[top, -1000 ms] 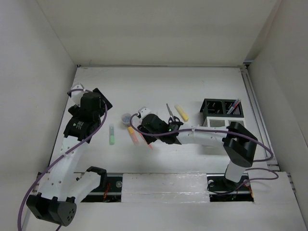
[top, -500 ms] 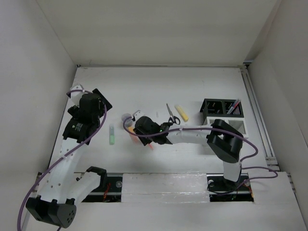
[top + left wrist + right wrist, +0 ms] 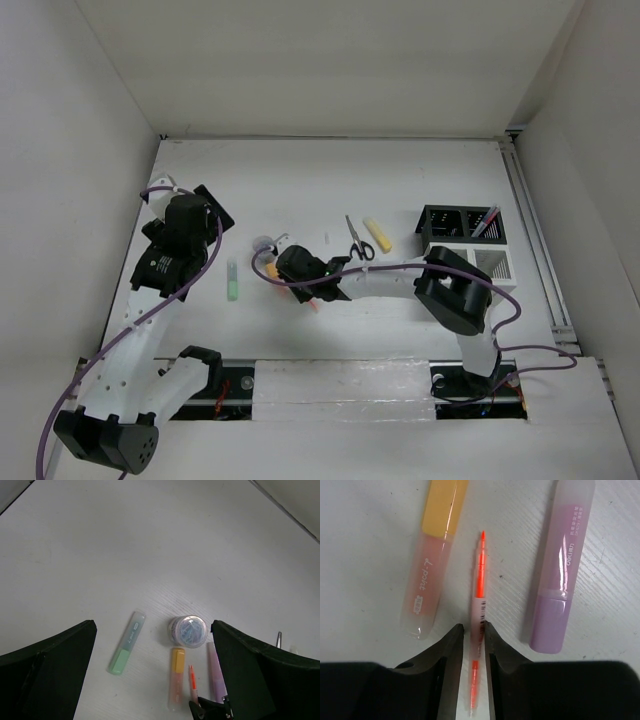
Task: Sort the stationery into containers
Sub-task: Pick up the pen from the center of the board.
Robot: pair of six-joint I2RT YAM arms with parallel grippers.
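Note:
A thin red pen [image 3: 479, 595] lies on the white table between an orange marker [image 3: 437, 555] and a purple marker [image 3: 560, 580]. My right gripper [image 3: 473, 627] is down over the pen, its jaws closing around the barrel; it sits left of centre in the top view [image 3: 308, 292]. My left gripper [image 3: 153, 624] is open and empty, held above a green marker [image 3: 126, 644] and a round clear tub [image 3: 189, 631]. The organizer [image 3: 465, 240] stands at the right with pens in a black compartment.
Black-handled scissors [image 3: 355, 238] and a yellow marker [image 3: 377, 235] lie between the right gripper and the organizer. The right arm stretches across the table's middle. White walls enclose the left, back and right sides.
My right gripper has come down over the red pen. The left arm has not moved.

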